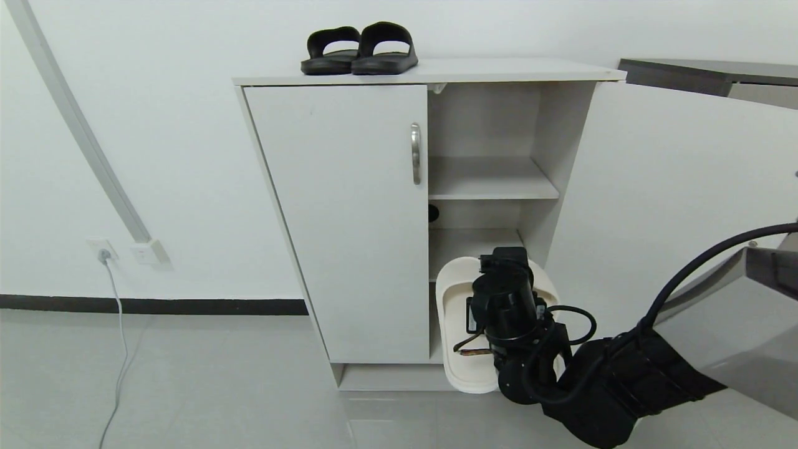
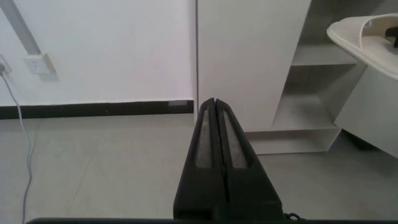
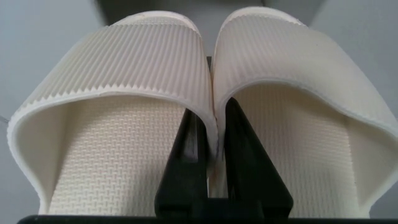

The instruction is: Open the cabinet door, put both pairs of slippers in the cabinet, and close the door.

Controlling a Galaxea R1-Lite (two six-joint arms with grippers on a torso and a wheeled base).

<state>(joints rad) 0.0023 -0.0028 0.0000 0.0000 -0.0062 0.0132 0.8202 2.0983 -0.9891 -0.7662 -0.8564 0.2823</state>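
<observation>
- Where the pale grey tiled floor (image 1: 187, 386) meets the white wall (image 1: 156, 125), a black skirting strip (image 1: 156, 305) runs along the base.
- A grey conduit (image 1: 75, 118) slants down the wall to a switch box, and beside it a wall socket (image 1: 101, 251) holds a plug whose cable (image 1: 118, 349) trails onto the floor.
- Against the wall stands the white cabinet (image 1: 430, 70). Its left door (image 1: 340, 224) is closed and carries a metal handle (image 1: 415, 153), while its right door (image 1: 673, 199) is swung wide open.
- Behind the open door an upper shelf (image 1: 489, 181) shows, with a lower compartment beneath it.
- The pair of black slippers (image 1: 360, 50) sits side by side on the cabinet top, above the closed door.
- The pair of cream slippers (image 3: 124, 93) is in the air in front of the lower compartment, tilted, with one end toward the inside.
- The right gripper (image 3: 214, 124) holds this pair from above. Its black fingers (image 3: 186, 168) are closed on the two adjoining inner strap edges, pinching them together, with one slipper on each side of the jaws.
- The left gripper (image 2: 215, 102) is low over the floor, well apart from both pairs and facing the cabinet, with its jaws pressed flat together and nothing between them.
</observation>
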